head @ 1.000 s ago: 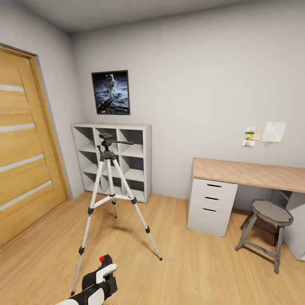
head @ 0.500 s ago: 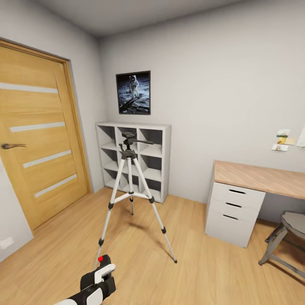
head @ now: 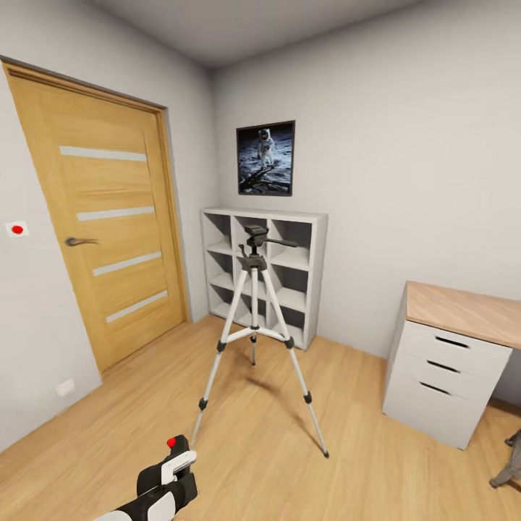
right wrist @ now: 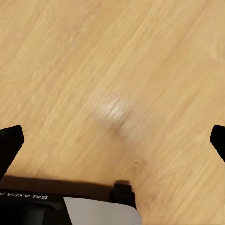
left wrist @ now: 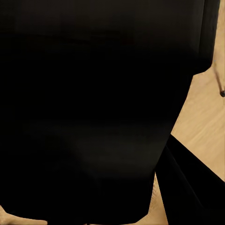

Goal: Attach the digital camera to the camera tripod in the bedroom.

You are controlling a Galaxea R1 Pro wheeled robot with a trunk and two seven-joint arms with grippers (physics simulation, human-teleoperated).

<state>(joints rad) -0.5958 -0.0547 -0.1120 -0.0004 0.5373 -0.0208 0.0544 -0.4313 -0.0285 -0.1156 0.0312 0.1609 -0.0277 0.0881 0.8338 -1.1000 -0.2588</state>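
We see the camera tripod (head: 255, 329) standing on the bedroom's wood floor (head: 289, 434), before the white cube shelf (head: 264, 275), between the oak door (head: 108, 231) and a desk (head: 456, 362). Our left gripper (head: 174, 470) clamps a black object, apparently the digital camera (left wrist: 93, 112). Our right gripper (right wrist: 112, 140) is spread wide above the floor.

the left arm enters the head view at the lower edge, forearm angled up and forward, ending in the left gripper (head: 174, 463), a black-and-white unit holding the black digital camera, which has a red marker. the jaws are closed on the camera. in the right wrist view the right gripper (right wrist: 115, 140) has its two black fingertips (right wrist: 10, 143) spread wide apart, nothing between them.
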